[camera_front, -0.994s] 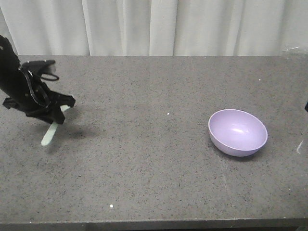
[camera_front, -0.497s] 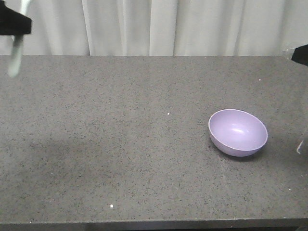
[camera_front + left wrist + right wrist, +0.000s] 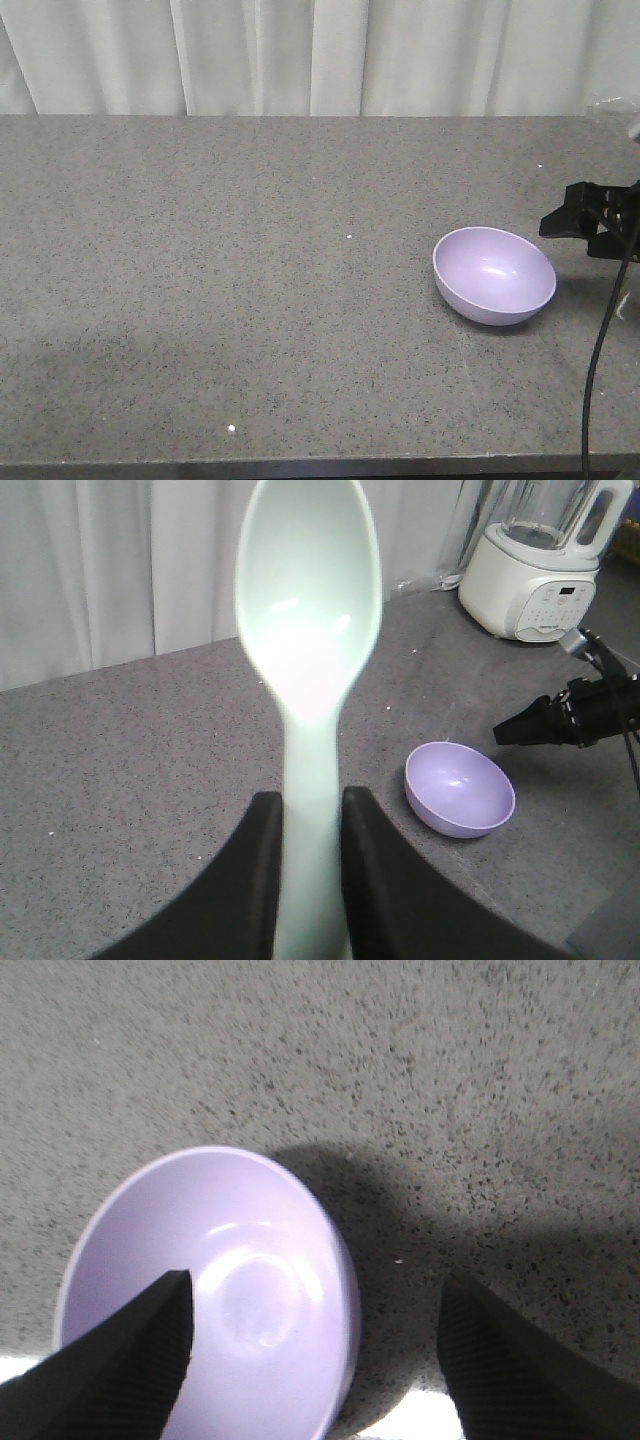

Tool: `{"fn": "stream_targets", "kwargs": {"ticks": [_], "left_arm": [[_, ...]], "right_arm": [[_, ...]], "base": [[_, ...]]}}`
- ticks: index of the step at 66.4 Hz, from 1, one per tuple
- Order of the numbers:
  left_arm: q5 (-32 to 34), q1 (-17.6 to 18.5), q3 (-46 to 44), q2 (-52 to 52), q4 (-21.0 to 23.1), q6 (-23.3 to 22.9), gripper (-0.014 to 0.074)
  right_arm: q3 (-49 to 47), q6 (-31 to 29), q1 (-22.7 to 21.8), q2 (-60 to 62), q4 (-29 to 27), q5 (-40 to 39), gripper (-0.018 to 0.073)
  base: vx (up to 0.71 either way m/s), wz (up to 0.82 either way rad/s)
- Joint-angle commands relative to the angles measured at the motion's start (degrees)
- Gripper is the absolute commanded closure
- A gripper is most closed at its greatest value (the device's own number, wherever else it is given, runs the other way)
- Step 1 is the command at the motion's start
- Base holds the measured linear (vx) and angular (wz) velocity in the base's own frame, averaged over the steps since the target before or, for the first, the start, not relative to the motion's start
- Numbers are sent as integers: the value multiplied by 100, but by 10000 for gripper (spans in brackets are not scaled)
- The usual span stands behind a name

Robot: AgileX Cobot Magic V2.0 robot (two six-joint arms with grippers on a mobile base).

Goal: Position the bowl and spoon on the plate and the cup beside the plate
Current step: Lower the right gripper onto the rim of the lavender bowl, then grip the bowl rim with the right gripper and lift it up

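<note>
Clenching left gripper (image 3: 308, 810): pale mint-green plastic spoon (image 3: 310, 610) pinched; could slip.
right gripper (image 3: 315, 1295): splayed near round lavender plastic bowl (image 3: 494, 274); could knock it.

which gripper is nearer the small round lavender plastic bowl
Right. The right gripper hangs open right by the bowl; the left gripper, holding the mint-green plastic spoon, is far off.
</note>
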State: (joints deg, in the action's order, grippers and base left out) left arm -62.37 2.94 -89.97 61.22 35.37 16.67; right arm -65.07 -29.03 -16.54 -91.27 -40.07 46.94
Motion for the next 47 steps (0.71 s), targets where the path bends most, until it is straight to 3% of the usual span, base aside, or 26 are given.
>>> {"fn": "stream_targets", "kwargs": {"ticks": [1, 16, 17, 26, 36, 47], "left_arm": [[331, 21, -135, -12, 226, -4, 604], [331, 21, -135, 16, 197, -4, 604], [274, 21, -135, 16, 185, -4, 604], [165, 21, -135, 16, 191, -4, 603], [78, 21, -135, 10, 191, -4, 603], [47, 21, -135, 10, 191, -4, 603]], "right_arm": [[-189, -229, -40, -14, -233, -114, 59], [-189, -541, 123, -481, -280, -140, 59], [-189, -355, 428, -628, -184, -405, 127], [-189, -173, 473, -664, -95, -472, 305], [-219, -225, 473, -663, -74, -576, 579], [-580, -460, 473, -359, -335, 5, 569]], "base": [[0, 0], [0, 0], [0, 0], [0, 0], [0, 0], [0, 0]]}}
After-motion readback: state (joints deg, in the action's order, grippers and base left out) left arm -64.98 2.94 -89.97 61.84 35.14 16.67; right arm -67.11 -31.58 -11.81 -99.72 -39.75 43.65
